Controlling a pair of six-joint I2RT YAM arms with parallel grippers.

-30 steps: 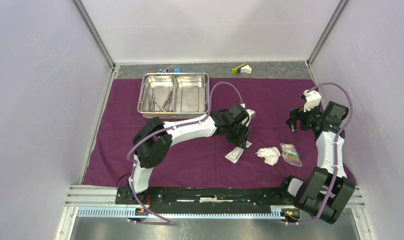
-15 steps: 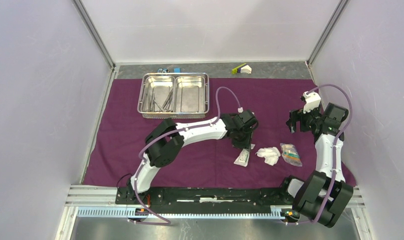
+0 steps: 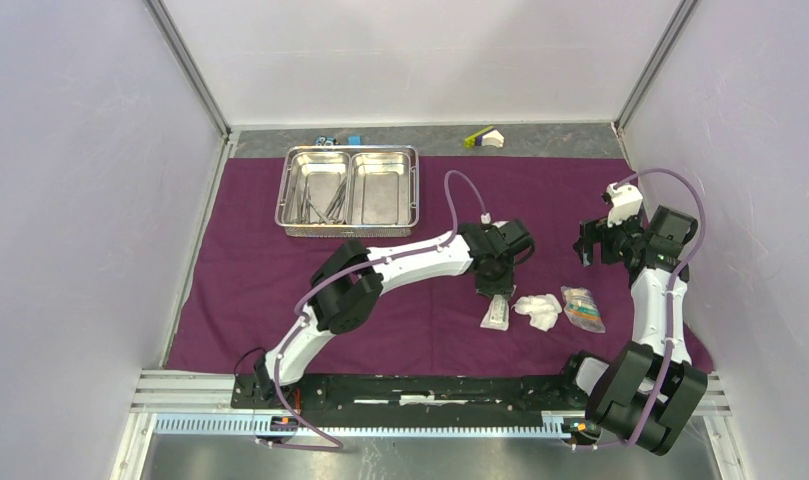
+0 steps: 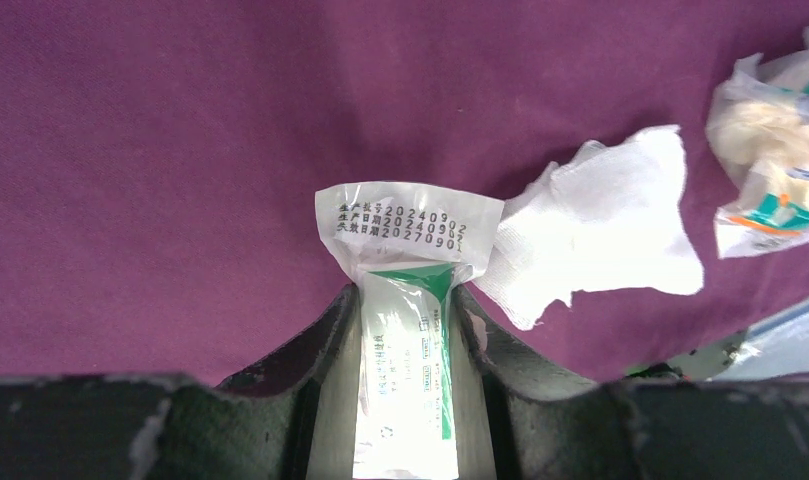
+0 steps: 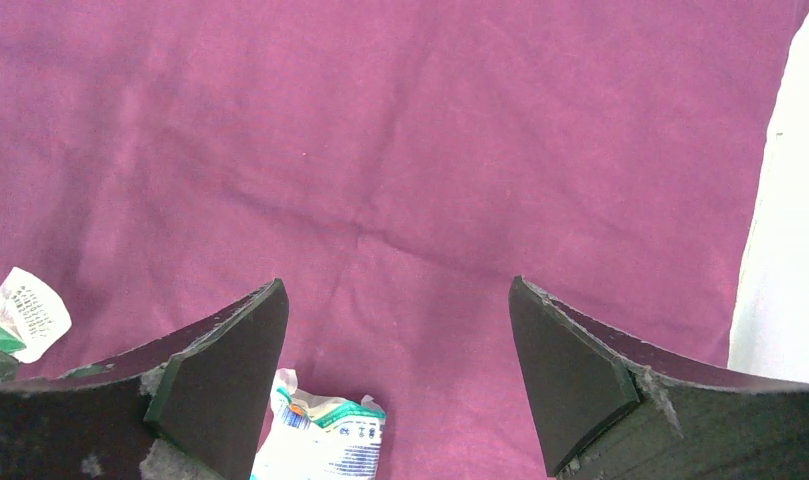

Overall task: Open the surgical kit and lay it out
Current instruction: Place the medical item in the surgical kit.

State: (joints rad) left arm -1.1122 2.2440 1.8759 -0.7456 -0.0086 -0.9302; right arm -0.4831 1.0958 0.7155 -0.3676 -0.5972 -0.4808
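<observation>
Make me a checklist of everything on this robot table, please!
Surface: purple cloth spread flat, few creases.
Job's things: steel tray holds tools in its left compartment; gauze and clear packet lie on the cloth.
Clutter: blue block and yellow-green piece beyond the cloth's far edge.
Grippers: left gripper shut on white packet; right gripper open, above bare cloth.
Cables: purple cable loops along each arm.
Surroundings: plain walls, nothing else seen.

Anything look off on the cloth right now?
Nothing spilled or damaged. Only the gauze looks untidy: crumpled in a heap, not flat, between the white packet and the small clear packet.
</observation>
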